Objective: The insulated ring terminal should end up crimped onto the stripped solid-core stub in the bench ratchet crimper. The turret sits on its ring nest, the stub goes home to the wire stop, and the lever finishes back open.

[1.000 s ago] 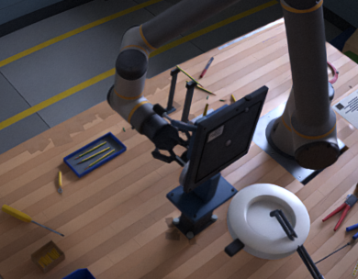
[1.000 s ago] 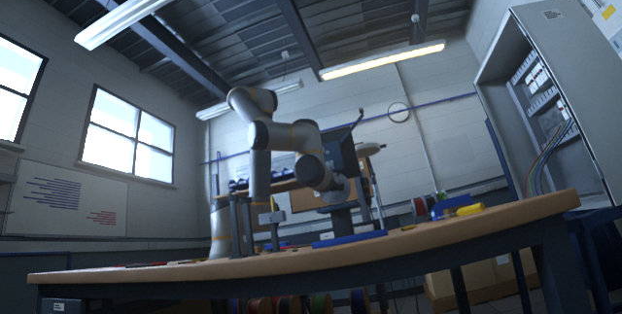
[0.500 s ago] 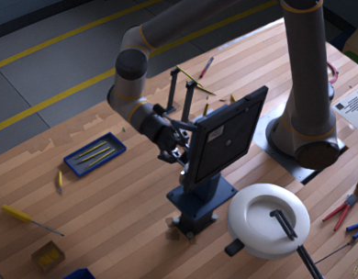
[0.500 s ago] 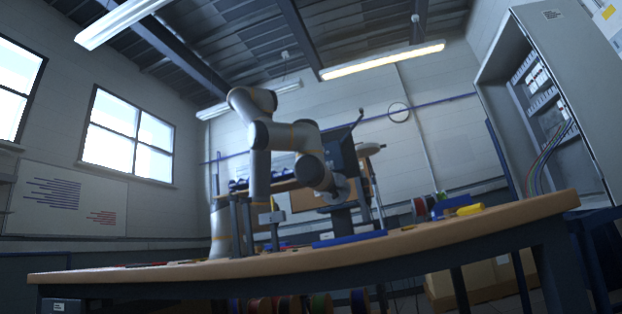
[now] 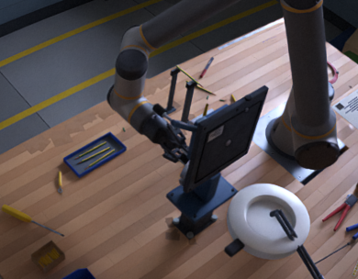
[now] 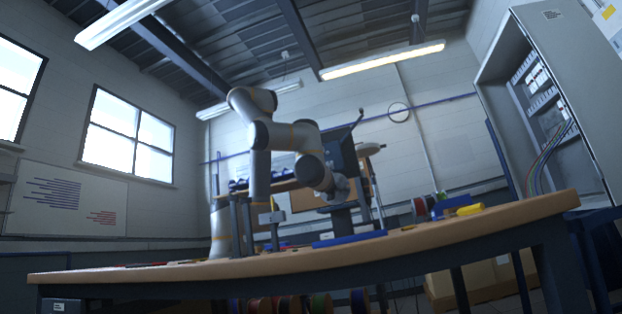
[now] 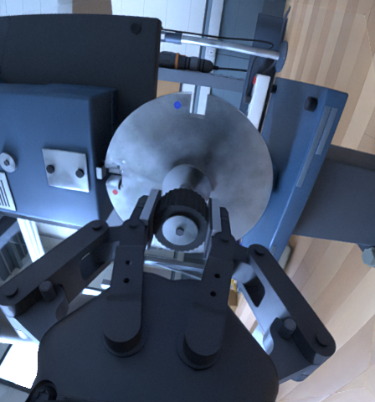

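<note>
The crimper's grey turret disc faces the wrist camera, with a blue dot near its top edge, a red dot at its lower left, and a black knurled knob at its hub that my gripper is clamped on. The disc sits on the side of the blue bench crimper, which stands on a pedestal at the middle of the bench. In the side camera my gripper reaches the crimper from the left. The crimper's lever points up. The ring terminal and the stub cannot be made out.
A white round lamp head sits right of the crimper's base. A blue tray of yellow wires lies to the left. A wire stand rises behind the crimper. A yellow-handled screwdriver, red pliers and a small box lie around.
</note>
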Robot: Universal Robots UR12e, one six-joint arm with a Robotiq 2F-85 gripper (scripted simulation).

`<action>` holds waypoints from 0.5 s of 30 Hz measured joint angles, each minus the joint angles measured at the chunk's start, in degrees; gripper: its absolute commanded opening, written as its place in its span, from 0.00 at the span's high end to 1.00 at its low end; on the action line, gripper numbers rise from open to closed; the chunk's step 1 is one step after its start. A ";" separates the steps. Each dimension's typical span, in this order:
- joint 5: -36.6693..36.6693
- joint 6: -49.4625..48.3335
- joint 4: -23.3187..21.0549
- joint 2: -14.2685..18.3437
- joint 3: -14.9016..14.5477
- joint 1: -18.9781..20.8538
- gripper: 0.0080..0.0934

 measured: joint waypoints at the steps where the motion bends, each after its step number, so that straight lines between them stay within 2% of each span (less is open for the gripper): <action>1: 0.00 0.16 0.00 0.00 0.00 0.00 1.00; 12: 0.00 0.19 -0.01 0.00 0.00 0.00 1.00; 15: 0.00 0.19 -0.01 0.00 0.00 0.00 0.94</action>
